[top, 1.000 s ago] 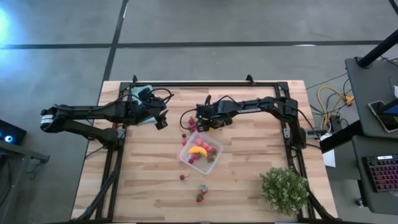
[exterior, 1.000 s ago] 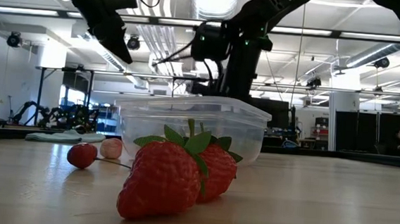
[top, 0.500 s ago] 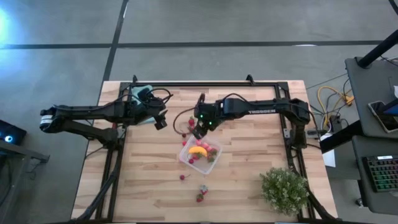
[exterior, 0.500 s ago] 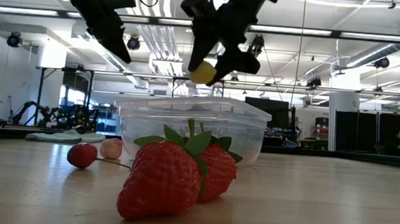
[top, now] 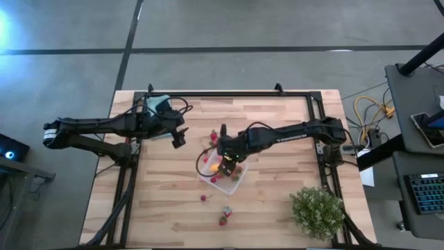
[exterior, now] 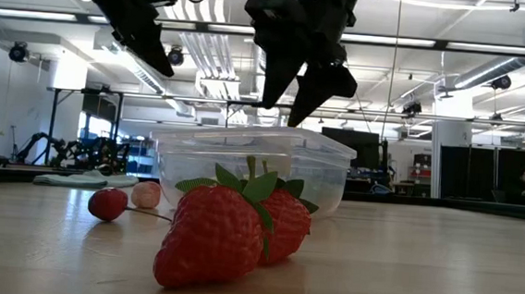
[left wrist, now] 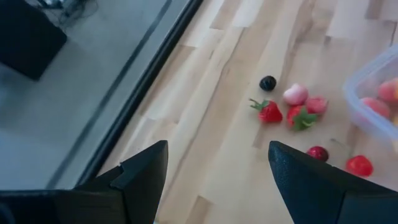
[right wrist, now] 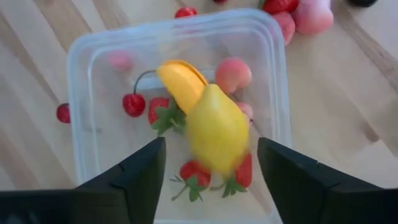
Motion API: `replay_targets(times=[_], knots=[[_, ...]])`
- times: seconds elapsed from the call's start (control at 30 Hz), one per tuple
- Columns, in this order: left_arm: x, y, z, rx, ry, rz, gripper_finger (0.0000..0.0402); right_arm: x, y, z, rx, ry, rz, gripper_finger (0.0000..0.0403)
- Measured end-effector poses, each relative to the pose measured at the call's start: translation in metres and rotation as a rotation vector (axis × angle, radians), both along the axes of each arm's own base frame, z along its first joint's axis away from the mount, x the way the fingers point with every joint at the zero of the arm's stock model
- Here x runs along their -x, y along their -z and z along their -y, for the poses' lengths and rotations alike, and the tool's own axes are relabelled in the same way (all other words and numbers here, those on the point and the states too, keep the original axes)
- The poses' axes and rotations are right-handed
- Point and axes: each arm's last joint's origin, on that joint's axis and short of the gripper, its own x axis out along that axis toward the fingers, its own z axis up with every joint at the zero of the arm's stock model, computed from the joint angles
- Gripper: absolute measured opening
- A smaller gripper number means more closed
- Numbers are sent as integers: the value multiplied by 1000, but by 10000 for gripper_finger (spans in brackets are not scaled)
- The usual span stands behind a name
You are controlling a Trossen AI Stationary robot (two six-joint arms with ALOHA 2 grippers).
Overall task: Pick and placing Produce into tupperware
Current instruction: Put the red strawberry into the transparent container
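Right gripper [right wrist: 210, 177]: wide open above tupperware [right wrist: 84, 59], mid-table
Pear [right wrist: 214, 130]: inside tub (blurred)
Left gripper [left wrist: 214, 171]: wide open, near far-left corner

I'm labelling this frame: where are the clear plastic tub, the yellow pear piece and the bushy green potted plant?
clear plastic tub [right wrist: 84, 56]: right wrist view, on its rounded corner rim.
yellow pear piece [right wrist: 214, 127]: right wrist view, on its rounded body.
bushy green potted plant [top: 318, 212]: high view, on the middle of its foliage.

Overhead, table-level, two wrist views — tupperware [right wrist: 180, 112] shared
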Motion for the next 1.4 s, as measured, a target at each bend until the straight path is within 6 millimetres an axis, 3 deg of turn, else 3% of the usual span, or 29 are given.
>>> replay_targets(times=[0.3,0.43,0.67,1.0,1.17,1.4], knots=[[1,-1,2,146,-34,89,263,7,-6,-18,19,-69,-5,302],[0,0,5,247,-3,118,263,25,-17,-47,102,-130,-41,306],[-1,0,11,374,34,147,263,66,-29,-118,247,-134,-38,293],[-6,-3,41,486,234,167,263,100,-9,-194,225,-7,35,288],[-8,-1,59,511,304,146,263,107,8,-217,303,-147,31,286],[-11,6,81,518,395,85,263,96,35,-231,363,-358,15,286]])
